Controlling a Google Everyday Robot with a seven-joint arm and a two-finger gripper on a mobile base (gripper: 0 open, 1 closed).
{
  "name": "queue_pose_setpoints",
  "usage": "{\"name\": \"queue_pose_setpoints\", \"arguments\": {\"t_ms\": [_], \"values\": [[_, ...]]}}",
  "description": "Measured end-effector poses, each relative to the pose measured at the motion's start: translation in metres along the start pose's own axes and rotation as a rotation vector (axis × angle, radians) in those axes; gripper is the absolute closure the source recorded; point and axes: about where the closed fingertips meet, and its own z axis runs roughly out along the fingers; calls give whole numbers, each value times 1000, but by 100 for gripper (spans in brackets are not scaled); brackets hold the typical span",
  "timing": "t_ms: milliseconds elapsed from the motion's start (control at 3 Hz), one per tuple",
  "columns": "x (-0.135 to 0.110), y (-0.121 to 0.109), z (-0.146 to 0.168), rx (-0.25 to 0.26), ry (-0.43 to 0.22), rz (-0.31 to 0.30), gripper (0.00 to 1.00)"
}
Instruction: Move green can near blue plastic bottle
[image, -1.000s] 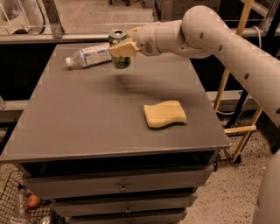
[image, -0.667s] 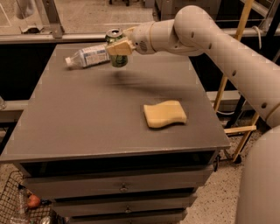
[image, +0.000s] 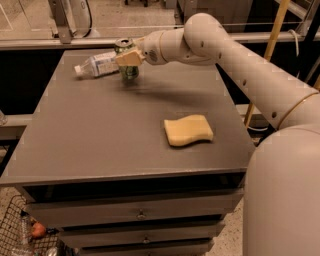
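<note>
The green can stands upright at the far side of the grey table, its silver top showing. My gripper is shut on the green can, its pale fingers wrapped across the can's upper part. The blue plastic bottle lies on its side just left of the can, cap pointing left, close to or touching it. My arm reaches in from the right.
A yellow sponge lies on the table's right half. Drawers front the table below. A wire basket sits on the floor at lower left. A yellow pole stands at the right.
The gripper has carried the green can a little left and down, closer to the bottle and the tabletop. The bottle and sponge have not moved.
</note>
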Motion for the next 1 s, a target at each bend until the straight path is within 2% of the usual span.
{"name": "queue_pose_setpoints", "arguments": {"t_ms": [1000], "values": [[8, -13, 33, 33, -20, 34, 100]]}}
